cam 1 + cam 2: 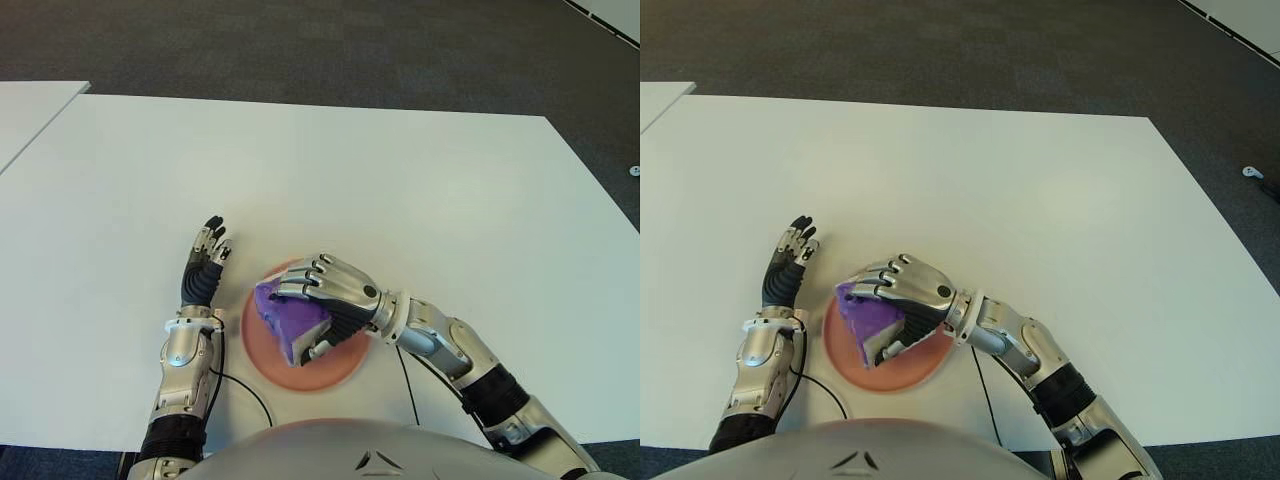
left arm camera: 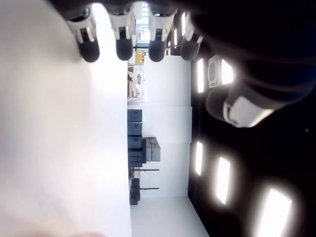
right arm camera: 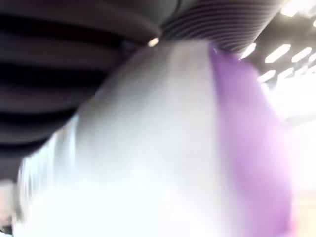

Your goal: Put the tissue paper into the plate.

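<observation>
A purple tissue pack [image 1: 287, 318] sits over the pink plate [image 1: 262, 357] near the table's front edge. My right hand [image 1: 322, 300] is curled over it, fingers across the top and thumb underneath, holding it tilted above the plate. In the right wrist view the tissue pack [image 3: 247, 138] fills the picture, pressed against the palm. My left hand [image 1: 205, 262] shows just left of the plate, fingers stretched out and holding nothing; the left wrist view shows its fingertips [image 2: 123, 47] straight over the white table.
The white table [image 1: 400, 180] stretches wide behind and to both sides of the plate. A second white table [image 1: 30, 110] adjoins at the far left. Dark carpet [image 1: 300, 50] lies beyond the far edge. A black cable [image 1: 405, 385] runs by the plate.
</observation>
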Tool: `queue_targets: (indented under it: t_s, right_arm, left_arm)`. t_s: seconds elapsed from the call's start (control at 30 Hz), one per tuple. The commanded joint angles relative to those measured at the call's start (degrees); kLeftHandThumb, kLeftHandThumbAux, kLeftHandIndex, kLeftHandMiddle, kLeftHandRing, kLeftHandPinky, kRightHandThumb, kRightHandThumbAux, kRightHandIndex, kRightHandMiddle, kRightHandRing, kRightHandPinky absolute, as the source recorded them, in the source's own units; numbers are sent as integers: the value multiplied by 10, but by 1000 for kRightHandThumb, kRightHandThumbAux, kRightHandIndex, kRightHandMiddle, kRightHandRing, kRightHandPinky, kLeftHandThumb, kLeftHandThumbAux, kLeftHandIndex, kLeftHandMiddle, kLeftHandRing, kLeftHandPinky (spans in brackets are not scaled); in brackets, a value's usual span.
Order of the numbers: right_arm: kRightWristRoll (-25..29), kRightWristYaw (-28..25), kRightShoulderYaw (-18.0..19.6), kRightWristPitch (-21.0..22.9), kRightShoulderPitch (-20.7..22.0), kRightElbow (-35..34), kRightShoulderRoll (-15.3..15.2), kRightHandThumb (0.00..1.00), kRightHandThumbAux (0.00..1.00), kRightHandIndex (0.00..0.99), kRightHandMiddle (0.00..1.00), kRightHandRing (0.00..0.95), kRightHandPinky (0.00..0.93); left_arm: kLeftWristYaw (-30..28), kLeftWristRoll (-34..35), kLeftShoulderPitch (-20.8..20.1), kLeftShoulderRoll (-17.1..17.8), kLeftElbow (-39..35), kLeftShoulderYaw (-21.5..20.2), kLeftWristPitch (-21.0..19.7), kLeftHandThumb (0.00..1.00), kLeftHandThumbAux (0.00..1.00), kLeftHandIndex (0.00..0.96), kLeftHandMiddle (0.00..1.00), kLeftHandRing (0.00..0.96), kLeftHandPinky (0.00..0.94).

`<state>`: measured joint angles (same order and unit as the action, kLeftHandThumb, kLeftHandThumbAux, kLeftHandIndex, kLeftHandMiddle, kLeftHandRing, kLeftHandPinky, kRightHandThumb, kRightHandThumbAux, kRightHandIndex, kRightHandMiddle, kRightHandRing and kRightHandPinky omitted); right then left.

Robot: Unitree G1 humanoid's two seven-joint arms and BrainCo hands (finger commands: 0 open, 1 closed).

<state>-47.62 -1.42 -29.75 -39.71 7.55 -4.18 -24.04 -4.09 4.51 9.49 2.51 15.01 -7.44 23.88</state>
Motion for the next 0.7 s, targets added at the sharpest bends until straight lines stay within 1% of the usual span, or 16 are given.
queue_targets:
  t_s: [0.03,0.1,0.17,0.3,0.5,0.7]
  right_arm:
    - [-9,-32,1,9,6,-7,-17,12,468,15,32,19,13]
    - [-13,-39,1,9,7,-9,-21,6,439,8,16,9,6]
    - [-13,-44,2,10,7,-11,-23,2,390,3,6,3,2]
    - [-8,-51,3,10,5,-12,-25,0,325,0,1,0,0]
    - [5,-62,5,11,5,-10,-23,2,271,0,0,0,0]
    - [14,-66,9,9,5,-9,-25,17,241,0,0,0,0]
  left_arm:
    - [7,-8,17,-3,15,4,-27,0,457,0,0,0,0]
    - [5,-7,16,-1,15,4,-32,0,453,0,0,0,0]
    - [5,-6,14,-1,17,3,-39,0,448,0,0,0,0]
    - [13,-12,10,-1,22,0,-42,0,453,0,0,0,0]
    - [22,-16,7,-4,24,1,-41,0,462,0,0,0,0]
    - [24,-16,7,-4,23,1,-41,0,471,0,0,0,0]
